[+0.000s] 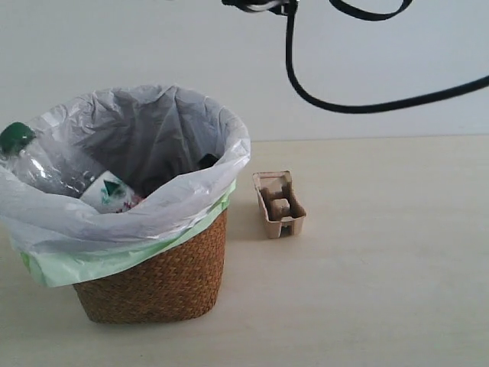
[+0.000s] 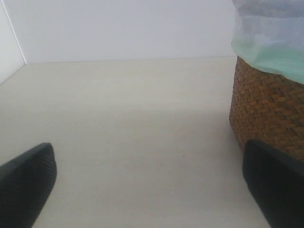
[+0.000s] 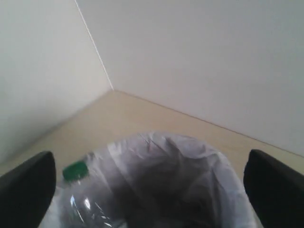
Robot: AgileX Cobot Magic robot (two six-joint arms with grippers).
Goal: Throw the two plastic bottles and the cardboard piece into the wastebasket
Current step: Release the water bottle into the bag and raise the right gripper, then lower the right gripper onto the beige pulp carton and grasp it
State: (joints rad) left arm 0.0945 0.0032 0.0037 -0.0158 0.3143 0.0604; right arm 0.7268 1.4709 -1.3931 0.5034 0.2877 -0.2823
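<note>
The wastebasket [image 1: 164,279] stands at the left of the table. Inside it the green-capped bottle [image 1: 17,138] leans on the left rim, its green-white label [image 1: 111,191] showing. A small dark spot [image 1: 208,161] by the right rim may be the other bottle's black cap; the rest of that bottle is hidden. Just right of the basket, the cardboard piece [image 1: 279,205] sits on the table. My right gripper [image 3: 152,194] hangs open and empty over the basket's mouth [image 3: 190,190], the green cap [image 3: 75,170] below it. My left gripper [image 2: 152,190] is open over bare table, beside the basket's wicker wall [image 2: 268,109].
Black cables [image 1: 321,99] loop down from the top of the exterior view in front of the white wall. A dark piece of the arm [image 1: 260,6] shows at the top edge. Pale tabletop [image 1: 382,267] stretches right of the cardboard piece.
</note>
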